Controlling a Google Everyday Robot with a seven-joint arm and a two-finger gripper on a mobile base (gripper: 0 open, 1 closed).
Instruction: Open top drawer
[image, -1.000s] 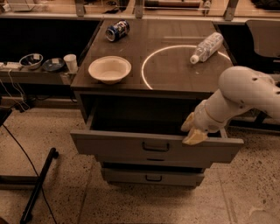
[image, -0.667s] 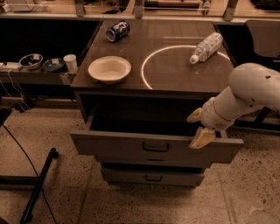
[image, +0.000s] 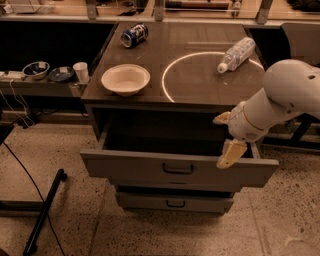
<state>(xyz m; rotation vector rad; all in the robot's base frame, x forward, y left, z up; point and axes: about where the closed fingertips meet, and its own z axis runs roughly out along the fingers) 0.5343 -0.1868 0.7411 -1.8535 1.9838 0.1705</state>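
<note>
The top drawer (image: 130, 167) is a wide grey drawer with a small black centre handle (image: 177, 170). It stands pulled out from the dark cabinet (image: 200, 95), its inside in shadow. My gripper (image: 226, 136) hangs over the right end of the open drawer, just behind its front. It is open and empty, with one cream finger (image: 230, 154) pointing down and the other (image: 222, 118) higher up. It is to the right of the handle and not touching it. A shallower grey drawer (image: 175, 202) shows closed below.
On the cabinet top are a white bowl (image: 125, 79), a blue can (image: 134, 35) lying down and a plastic bottle (image: 236, 54) on its side. A low shelf (image: 35, 85) at left holds bowls and a cup (image: 80, 71). A black pole (image: 45, 212) lies on the floor.
My gripper has moved slightly up, still over the drawer's right end. The drawer has stayed open.
</note>
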